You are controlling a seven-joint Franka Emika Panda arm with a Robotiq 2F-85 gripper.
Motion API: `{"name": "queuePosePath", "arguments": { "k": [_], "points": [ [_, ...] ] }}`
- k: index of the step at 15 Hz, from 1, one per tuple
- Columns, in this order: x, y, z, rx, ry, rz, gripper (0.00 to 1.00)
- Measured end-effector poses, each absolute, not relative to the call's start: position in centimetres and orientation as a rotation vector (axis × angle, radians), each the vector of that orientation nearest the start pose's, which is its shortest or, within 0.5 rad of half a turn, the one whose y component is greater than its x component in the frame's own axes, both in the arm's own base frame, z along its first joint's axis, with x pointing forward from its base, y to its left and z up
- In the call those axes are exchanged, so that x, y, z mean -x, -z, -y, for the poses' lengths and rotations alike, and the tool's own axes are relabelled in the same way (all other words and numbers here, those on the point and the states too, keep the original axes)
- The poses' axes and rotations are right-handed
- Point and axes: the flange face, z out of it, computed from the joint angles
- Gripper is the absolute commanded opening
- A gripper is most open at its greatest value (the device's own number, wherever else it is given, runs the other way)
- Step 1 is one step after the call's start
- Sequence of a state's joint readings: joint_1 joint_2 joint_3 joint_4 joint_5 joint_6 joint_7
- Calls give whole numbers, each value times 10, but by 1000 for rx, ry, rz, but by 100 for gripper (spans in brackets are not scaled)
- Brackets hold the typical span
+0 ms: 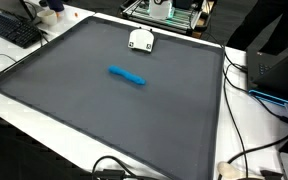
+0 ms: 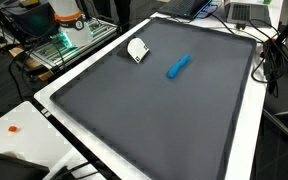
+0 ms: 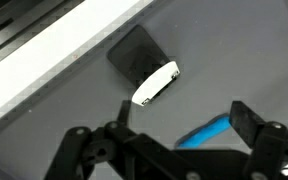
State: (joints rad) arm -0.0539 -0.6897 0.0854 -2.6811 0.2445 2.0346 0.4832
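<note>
A blue marker-like stick [image 1: 127,75] [image 2: 178,66] lies near the middle of the dark grey mat [image 1: 104,110] [image 2: 154,120]. A small white object [image 1: 141,40] [image 2: 137,49] rests near the mat's edge by the robot's base. In the wrist view my gripper [image 3: 182,116] hangs above the mat, open and empty. The blue stick [image 3: 206,132] shows just inside the right fingertip [image 3: 248,118], well below it. The white object [image 3: 156,83] with its dark side lies beyond the fingers. The gripper itself is out of both exterior views.
A white table rim [image 1: 234,130] [image 2: 64,110] frames the mat. A keyboard [image 1: 14,30] sits at one corner, cables [image 1: 252,100] and a black box [image 1: 282,68] along one side. A laptop [image 2: 249,12] and the robot's stand [image 2: 69,28] are beyond the mat.
</note>
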Motion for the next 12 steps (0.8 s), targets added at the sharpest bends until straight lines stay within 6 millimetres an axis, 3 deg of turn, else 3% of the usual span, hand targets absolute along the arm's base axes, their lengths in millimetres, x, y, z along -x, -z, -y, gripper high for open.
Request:
{"name": "queuePosePath", "arguments": {
  "k": [6,12],
  "points": [
    [-347,-396,-43,2675,-35,-1199,100],
    [-368,-356,-47,2617,-54,-1336,100]
  ]
}}
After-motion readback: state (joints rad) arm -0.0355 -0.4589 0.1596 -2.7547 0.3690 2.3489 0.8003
